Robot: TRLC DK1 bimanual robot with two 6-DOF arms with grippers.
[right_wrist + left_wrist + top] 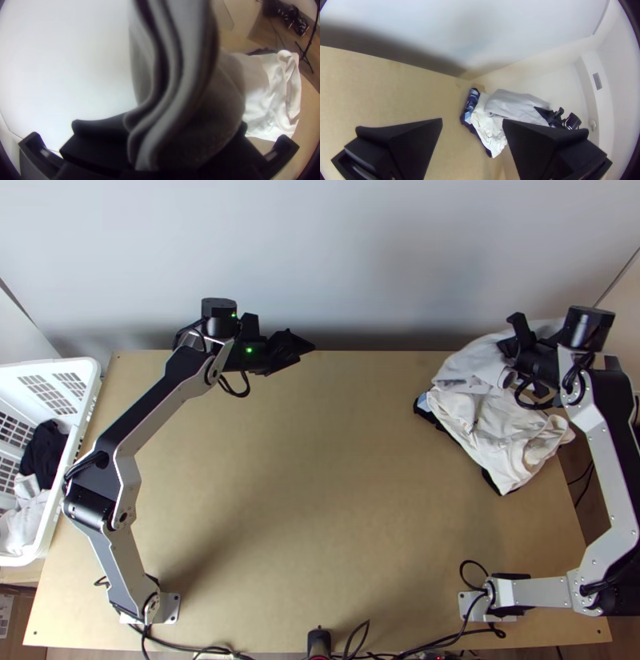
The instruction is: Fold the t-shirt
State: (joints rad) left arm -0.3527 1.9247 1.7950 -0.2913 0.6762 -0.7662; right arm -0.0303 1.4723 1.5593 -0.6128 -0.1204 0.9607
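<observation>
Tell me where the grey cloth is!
In the top view, the grey cloth hangs at upper right, from the right gripper, beside the white clothes.

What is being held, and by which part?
The right tool holds a light grey cloth by bunched folds; which part, I cannot tell. The left tool holds nothing.

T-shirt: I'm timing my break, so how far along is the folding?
Not done yet: white cloth piled on dark cloth. In hand: pale cloth, likely the shirt, in the right hand at the pile's far side; whether it's folded, I can't tell. Left, probably: releasing and smoothing it. The basket holds more clothes.
</observation>
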